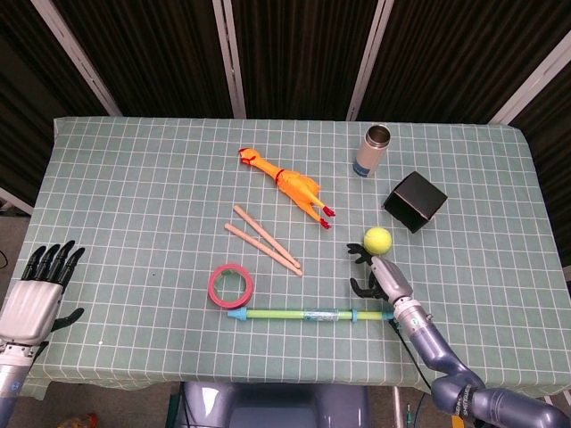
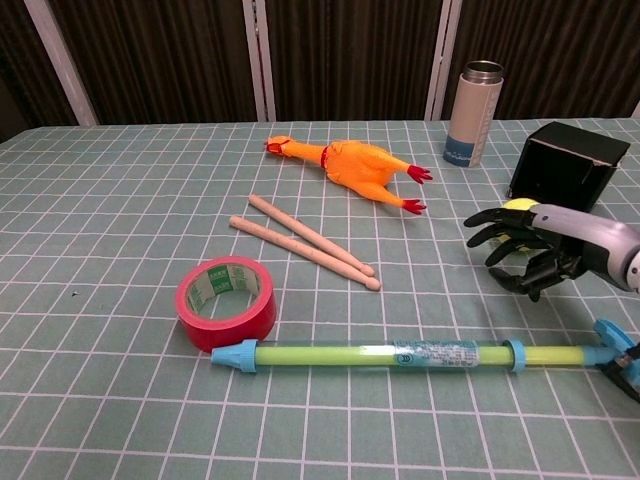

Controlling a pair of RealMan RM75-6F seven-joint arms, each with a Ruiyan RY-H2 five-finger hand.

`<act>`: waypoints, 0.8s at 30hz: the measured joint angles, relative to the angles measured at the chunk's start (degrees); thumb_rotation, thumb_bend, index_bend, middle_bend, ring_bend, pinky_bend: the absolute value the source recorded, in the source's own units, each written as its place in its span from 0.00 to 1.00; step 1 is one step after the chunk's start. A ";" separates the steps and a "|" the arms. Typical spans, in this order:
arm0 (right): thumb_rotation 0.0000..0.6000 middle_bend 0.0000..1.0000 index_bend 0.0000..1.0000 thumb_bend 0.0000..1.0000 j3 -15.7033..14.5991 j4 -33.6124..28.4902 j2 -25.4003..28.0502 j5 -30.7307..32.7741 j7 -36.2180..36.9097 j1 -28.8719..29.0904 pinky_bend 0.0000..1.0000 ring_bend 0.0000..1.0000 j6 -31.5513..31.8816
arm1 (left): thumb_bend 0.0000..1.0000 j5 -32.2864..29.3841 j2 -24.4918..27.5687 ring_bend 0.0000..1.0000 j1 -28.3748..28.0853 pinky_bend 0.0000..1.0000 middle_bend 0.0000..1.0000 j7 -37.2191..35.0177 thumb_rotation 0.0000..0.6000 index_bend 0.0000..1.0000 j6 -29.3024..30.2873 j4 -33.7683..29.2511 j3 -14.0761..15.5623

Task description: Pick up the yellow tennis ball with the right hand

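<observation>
The yellow tennis ball (image 1: 377,239) lies on the checked tablecloth right of centre, in front of a black box. In the chest view the ball (image 2: 518,208) is mostly hidden behind my right hand (image 2: 530,250). My right hand (image 1: 379,272) hovers just in front of the ball with its dark fingers spread and curved toward it, holding nothing. My left hand (image 1: 37,290) hangs off the table's front left corner, fingers apart and empty; the chest view does not show it.
A black box (image 1: 415,201) and a metal bottle (image 1: 373,150) stand behind the ball. A rubber chicken (image 1: 285,183), two wooden sticks (image 1: 265,239), a red tape roll (image 1: 231,285) and a green-and-blue tube (image 1: 312,314) lie to the left and front.
</observation>
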 measured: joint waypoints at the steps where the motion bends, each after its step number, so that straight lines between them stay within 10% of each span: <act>1: 1.00 0.19 0.11 0.52 -0.04 0.42 0.08 -0.05 -0.18 0.13 0.59 0.25 -0.04 | 0.11 0.00 -0.04 0.00 -0.02 0.00 0.00 0.12 1.00 0.00 -0.05 0.00 0.02; 24: 1.00 0.19 0.07 0.52 -2.30 4.83 5.88 0.79 -2.17 0.58 0.59 0.24 -2.30 | 0.11 -1.91 -0.70 0.00 -1.18 0.00 0.00 2.30 1.00 0.00 -2.56 -0.49 -0.33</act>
